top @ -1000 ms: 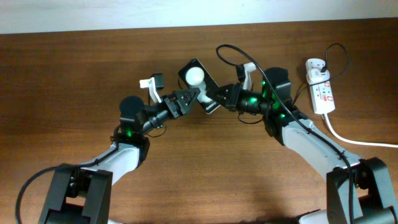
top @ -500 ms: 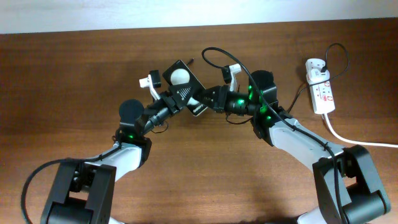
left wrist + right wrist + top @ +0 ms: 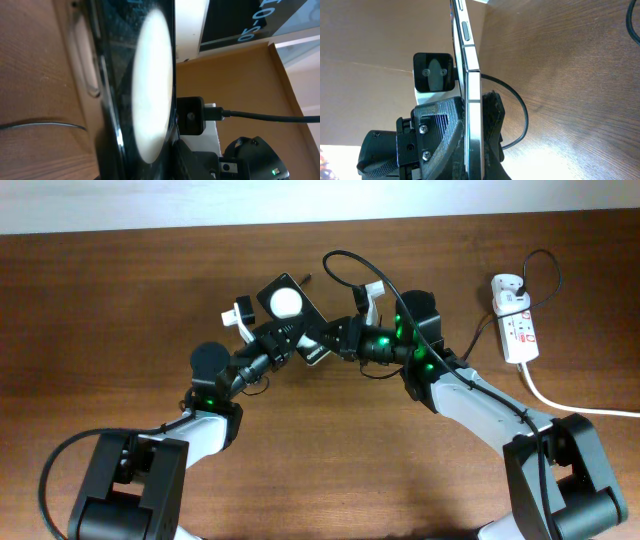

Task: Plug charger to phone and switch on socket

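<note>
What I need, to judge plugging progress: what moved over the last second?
The phone, clamped in the right gripper, shifted toward the robot's left with it. The loop of the right wrist camera's cable moved left with them. The left gripper closed most of the way. The socket and its white cord stayed put. Whether the connector is in cannot be seen.

Left wrist view: beyond my left pincer (image 3: 288, 332), up and to its right, a dark panel (image 3: 250, 20) bears pale-blue characters, sideways and cropped; I read only "0-20". Print on the phone (image 3: 287, 300) and socket (image 3: 518, 330) is illegible.
</note>
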`<control>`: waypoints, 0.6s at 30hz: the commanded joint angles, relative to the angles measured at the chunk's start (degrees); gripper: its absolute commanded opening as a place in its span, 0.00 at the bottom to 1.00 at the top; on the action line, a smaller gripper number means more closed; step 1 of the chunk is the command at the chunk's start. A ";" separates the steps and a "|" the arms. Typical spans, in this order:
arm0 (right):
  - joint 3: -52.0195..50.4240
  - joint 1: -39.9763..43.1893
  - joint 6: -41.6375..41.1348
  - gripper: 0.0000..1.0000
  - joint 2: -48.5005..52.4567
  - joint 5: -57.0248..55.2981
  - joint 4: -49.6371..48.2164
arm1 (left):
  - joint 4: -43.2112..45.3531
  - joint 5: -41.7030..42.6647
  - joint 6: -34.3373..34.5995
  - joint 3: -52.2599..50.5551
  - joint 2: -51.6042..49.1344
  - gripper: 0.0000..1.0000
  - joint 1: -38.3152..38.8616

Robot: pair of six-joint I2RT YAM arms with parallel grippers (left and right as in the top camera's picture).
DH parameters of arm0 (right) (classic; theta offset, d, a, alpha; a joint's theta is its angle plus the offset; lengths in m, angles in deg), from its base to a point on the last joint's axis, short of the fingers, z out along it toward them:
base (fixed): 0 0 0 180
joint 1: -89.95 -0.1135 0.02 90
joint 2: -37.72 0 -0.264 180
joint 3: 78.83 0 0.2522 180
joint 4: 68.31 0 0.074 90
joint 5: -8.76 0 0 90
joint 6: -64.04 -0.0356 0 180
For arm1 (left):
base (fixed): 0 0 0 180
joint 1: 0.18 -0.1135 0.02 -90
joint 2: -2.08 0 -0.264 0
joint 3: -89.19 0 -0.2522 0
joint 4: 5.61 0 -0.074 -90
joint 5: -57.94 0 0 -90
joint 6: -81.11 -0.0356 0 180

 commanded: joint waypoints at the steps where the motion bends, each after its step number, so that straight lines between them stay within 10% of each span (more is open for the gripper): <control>1: -1.60 -1.25 2.99 0.04 1.88 1.64 2.64 | 2.54 1.42 -3.10 1.62 1.64 0.22 0.09; 4: -1.60 -1.25 4.76 0.10 1.88 2.71 2.62 | 2.54 1.92 -3.08 1.62 1.64 0.15 0.09; 5: -1.60 -1.22 6.71 0.39 1.88 3.74 2.62 | 2.51 2.01 -3.06 1.62 1.64 0.11 0.09; 11: -1.60 3.52 19.10 0.80 -0.57 11.91 2.03 | -2.60 3.52 1.16 1.62 1.64 0.00 -2.78; 18: -1.60 3.82 34.42 1.00 -8.66 1.42 23.26 | -17.38 9.29 1.49 1.95 1.64 0.00 -6.03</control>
